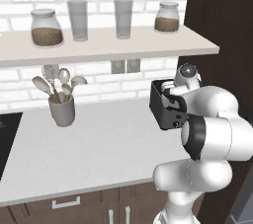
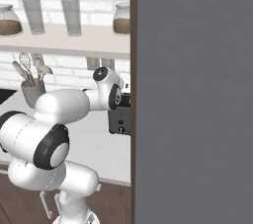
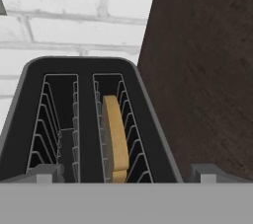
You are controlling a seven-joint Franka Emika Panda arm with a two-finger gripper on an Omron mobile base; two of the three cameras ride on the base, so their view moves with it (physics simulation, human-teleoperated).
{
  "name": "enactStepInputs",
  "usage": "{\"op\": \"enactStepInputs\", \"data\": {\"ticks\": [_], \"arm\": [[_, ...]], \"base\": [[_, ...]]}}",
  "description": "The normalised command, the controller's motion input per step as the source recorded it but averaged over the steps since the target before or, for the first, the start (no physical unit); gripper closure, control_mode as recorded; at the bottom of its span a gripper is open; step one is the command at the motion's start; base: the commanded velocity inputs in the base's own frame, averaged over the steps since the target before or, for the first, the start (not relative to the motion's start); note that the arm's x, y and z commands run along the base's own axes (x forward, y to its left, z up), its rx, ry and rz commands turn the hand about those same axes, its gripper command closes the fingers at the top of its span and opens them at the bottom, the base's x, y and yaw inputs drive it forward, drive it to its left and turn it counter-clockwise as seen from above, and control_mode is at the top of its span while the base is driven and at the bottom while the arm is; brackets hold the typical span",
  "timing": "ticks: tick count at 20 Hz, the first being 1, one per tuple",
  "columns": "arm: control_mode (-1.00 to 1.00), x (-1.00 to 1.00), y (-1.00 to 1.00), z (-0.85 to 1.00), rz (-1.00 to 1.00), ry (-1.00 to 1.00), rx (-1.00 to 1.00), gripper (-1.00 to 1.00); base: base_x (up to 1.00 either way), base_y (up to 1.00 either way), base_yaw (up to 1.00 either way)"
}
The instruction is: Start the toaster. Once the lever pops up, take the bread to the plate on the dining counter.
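Toaster [image 3: 79, 119]: black box at the right end of the brick-backed worktop [image 1: 99, 144], close against a dark wood panel [image 1: 222, 16] on its right. Hand view looked down into its two wire-lined slots. Bread [image 3: 116, 136], a tan slice, stood on edge in the slot nearer the panel; the other slot held no slice. My gripper [image 3: 126, 172] hung just above the toaster with jaws spread wide, one tip over the empty slot, the other out past the toaster's right side, gripping nothing. In the left base view my own forearm covered most of the toaster's right side; its front knob was visible below my wrist. Left of the toaster: bare worktop, then a grey utensil crock [image 1: 62, 110] with spoons. Above the toaster: a shelf [image 1: 108, 45] carrying two jars and two glasses.
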Motion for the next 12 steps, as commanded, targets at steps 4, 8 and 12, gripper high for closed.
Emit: {"op": "enactStepInputs", "data": {"ticks": [4,8,12], "arm": [[-1.0,0.0,0.0,0.0,0.0,0.0,0.0,-1.0],[-1.0,0.0,0.0,0.0,0.0,0.0,0.0,-1.0],[-1.0,0.0,0.0,0.0,0.0,0.0,0.0,-1.0]], "base": [[0.0,0.0,0.0],[0.0,0.0,0.0],[0.0,0.0,0.0]]}}
